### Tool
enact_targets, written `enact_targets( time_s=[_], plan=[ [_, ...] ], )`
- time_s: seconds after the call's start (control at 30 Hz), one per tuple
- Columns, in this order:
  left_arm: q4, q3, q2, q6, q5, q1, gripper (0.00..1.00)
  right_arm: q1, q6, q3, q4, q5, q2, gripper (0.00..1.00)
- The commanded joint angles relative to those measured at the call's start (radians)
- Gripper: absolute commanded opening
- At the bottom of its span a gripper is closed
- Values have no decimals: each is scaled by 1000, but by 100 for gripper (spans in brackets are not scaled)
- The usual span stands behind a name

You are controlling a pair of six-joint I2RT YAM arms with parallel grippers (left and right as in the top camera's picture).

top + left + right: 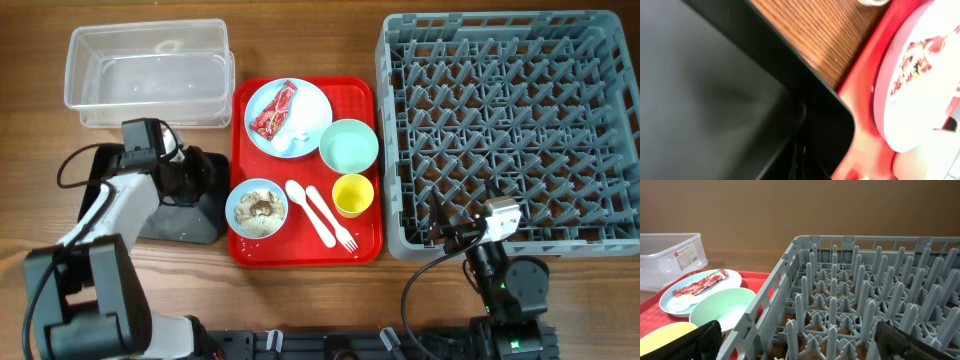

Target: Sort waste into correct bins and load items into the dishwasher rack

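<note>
Black tray at the counter's 9 o'clock, left fingers clenched over it; right fingers gaping wide at 7 o'clock of the grey rack.

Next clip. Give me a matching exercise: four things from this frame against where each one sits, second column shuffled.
Things:
1. red wrapper
2. food leftovers
3. yellow cup
4. clear tub

Places:
A. in the pale blue bowl
B. directly on the table, off the red tray
C. on the pale blue plate
D. on the red tray, beside the mint green bowl

Pairs: 1-C, 2-A, 3-D, 4-B
</note>
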Motion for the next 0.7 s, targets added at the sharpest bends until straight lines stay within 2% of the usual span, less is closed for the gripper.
enact_targets(
  time_s=[0.0,0.17,0.3,0.47,0.53,0.67],
  plan=[
    [53,-3,40,-7,-17,-6,4,-2,-6,-1,4,-10,-4,100],
    [133,-3,40,-111,-17,-6,4,-2,-6,-1,4,-10,-4,100],
    [164,-3,57,-114,-17,-6,4,-2,-6,-1,4,-10,-4,100],
    [219,-3,58,-201,-11,-6,4,-2,-7,-1,3,-10,-3,100],
    [167,-2,57,-200,-8,-6,4,-2,-6,-1,3,-10,-4,100],
    [-40,-2,56,-158,-9,-6,4,-2,-6,-1,4,-10,-4,100]
  ],
)
